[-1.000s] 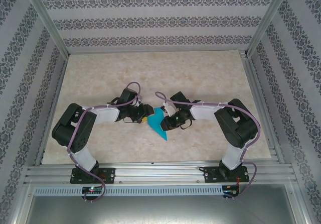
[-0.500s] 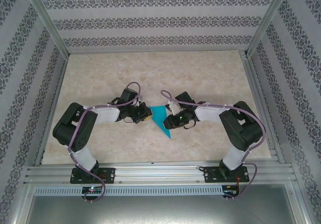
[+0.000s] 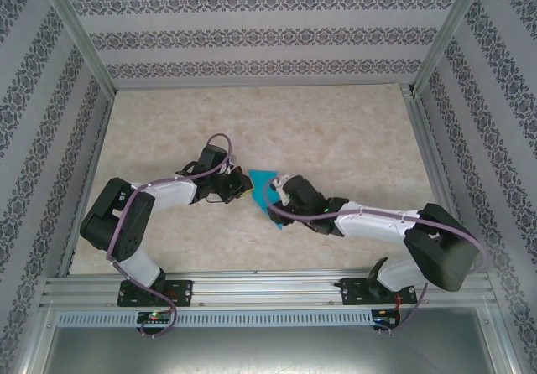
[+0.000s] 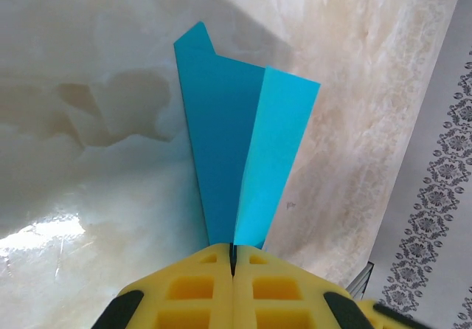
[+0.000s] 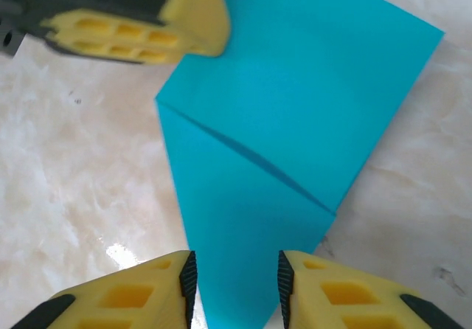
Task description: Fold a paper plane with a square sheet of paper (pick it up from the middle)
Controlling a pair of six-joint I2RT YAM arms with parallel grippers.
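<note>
Top external shows me one paper plane (image 3: 262, 183) and two tools: left tool (image 3: 245, 186) clamped on its edge, right tool (image 3: 277, 193) parted over its narrow end.

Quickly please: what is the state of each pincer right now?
Left pincer: closed, holding the folded paper.
Right pincer: open, holding nothing.

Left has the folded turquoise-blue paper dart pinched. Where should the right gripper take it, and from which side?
Probably the narrowing end of the paper dart, from the side where the right gripper hovers: that end tapers to fit its open jaws and lies away from the left gripper at the wide end.
</note>
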